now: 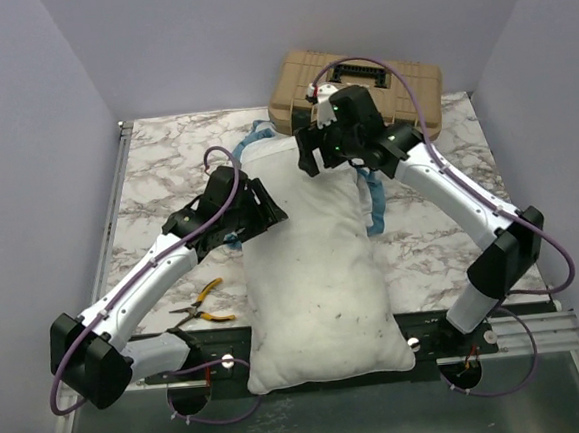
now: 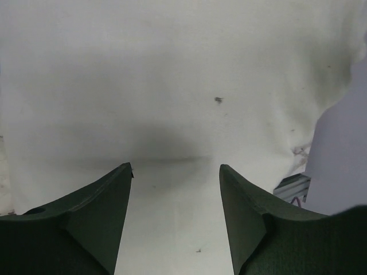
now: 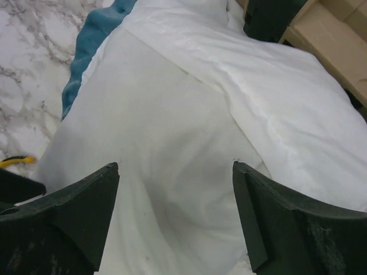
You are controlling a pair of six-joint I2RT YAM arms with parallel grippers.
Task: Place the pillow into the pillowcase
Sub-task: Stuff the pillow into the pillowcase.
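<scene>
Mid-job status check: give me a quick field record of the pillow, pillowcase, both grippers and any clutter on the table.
pillow: lies lengthwise mid-table, near end between the arm bases, mostly outside the case
pillowcase: at the pillow's far end, blue frill showing on both sides; a thin white layer covers the pillow's far part
left gripper: open, at the pillow's left edge
right gripper: open, over the pillow's far end
clutter: yellow-handled pliers left of pillow; tan case at far edge

The left arm (image 1: 144, 278) and right arm (image 1: 458, 188) are white tubes between chunky black joints, each trailed by a looping purple cable (image 1: 362, 58), and the left gripper (image 2: 175, 172) and right gripper (image 3: 175, 166) end in matte dark wedge-shaped fingers (image 2: 86, 223) tapering to blunt tips
</scene>
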